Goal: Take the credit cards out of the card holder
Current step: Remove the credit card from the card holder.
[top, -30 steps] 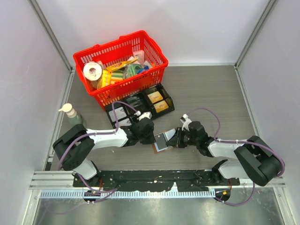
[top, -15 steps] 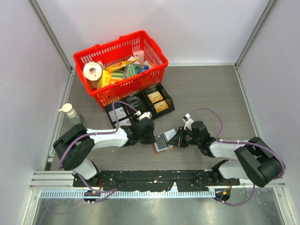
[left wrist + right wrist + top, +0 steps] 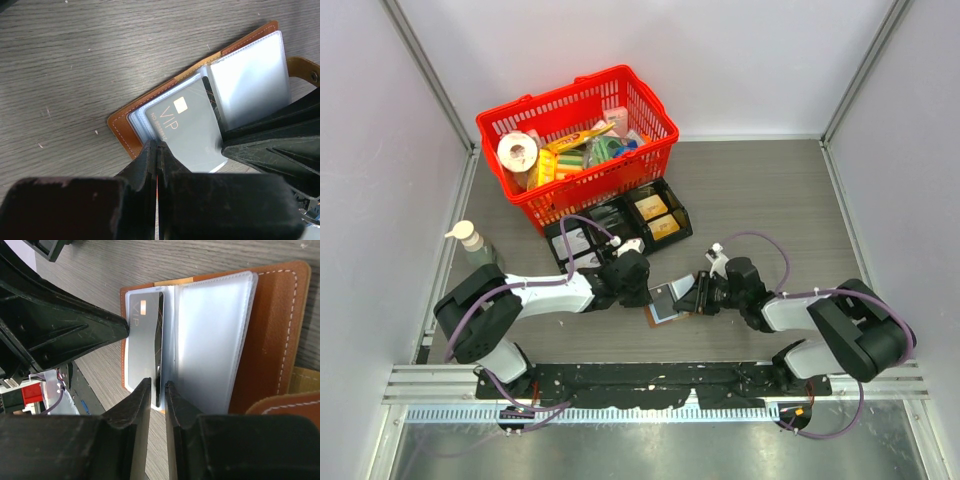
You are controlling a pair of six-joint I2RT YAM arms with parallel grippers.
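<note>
From above, the card holder [image 3: 663,303] lies open on the surface [image 3: 770,200] between the left pincer [image 3: 646,293] and the right pincer [image 3: 692,297]. On the left wrist view, the left one looks squeezed together on the holder's brown near edge; a grey VIP card [image 3: 187,125] shows in its sleeve. On the right wrist view, the right one straddles that card's edge. I judge this the extraction step: next, draw it straight out.

Grey wood-grain table [image 3: 760,190] with a red basket [image 3: 610,182], black divided tray [image 3: 620,215], pump bottle [image 3: 475,243] and open brown card holder [image 3: 665,303].
</note>
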